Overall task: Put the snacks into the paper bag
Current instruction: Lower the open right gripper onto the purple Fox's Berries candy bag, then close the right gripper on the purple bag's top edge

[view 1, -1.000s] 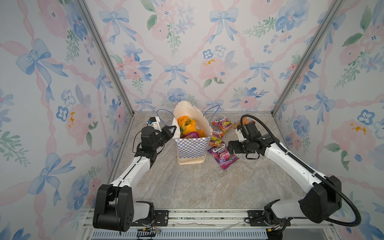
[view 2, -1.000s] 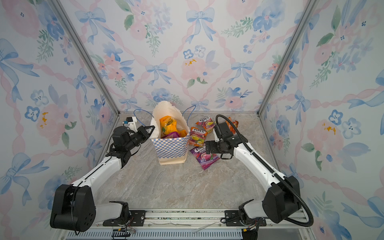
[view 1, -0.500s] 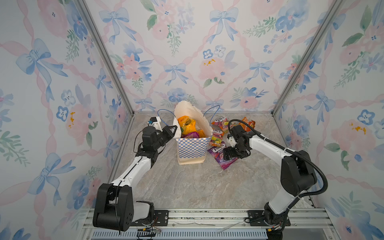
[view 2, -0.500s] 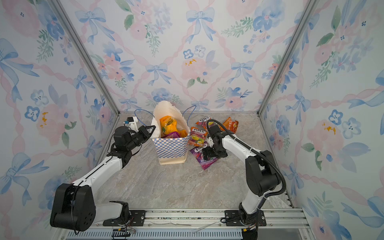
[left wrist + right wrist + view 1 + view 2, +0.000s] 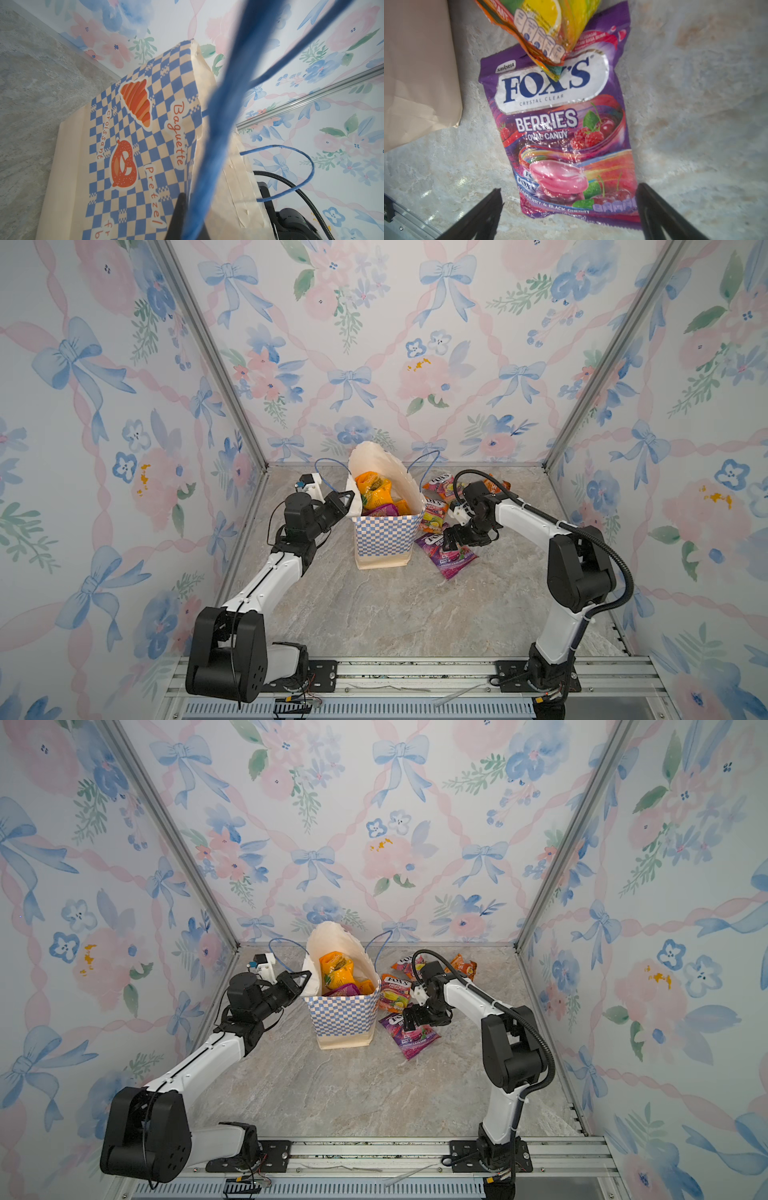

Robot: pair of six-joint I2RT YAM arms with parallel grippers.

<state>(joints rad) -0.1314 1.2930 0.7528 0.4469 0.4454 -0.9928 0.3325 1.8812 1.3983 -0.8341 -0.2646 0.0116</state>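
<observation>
Paper bag point(image 5: 386, 539): cream-white with a blue-and-white checkered band and thin blue cord handles point(image 5: 424, 464). It stands upright on the surface point(image 5: 374, 614), mouth open, the rear wall rising above the front.

Inside: a yellow-orange pack point(image 5: 374, 487) uppermost, with a magenta pack point(image 5: 382, 510) below it at the front wall.

Outside, just right of the bag in both top views:
- Purple FOX'S berries packet point(image 5: 562, 135) lies flat, face up.
- Orange FOX'S fruit packet point(image 5: 432, 512) lies behind it, one corner overlapping its top edge.
- Pink FOX'S packet point(image 5: 440, 483) lies farther back.
- Orange chip bag point(image 5: 463, 965) also lies farther back, partly hidden.

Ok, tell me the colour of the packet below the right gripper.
Purple, a FOX'S berries packet; clearest in the right wrist view.
</observation>
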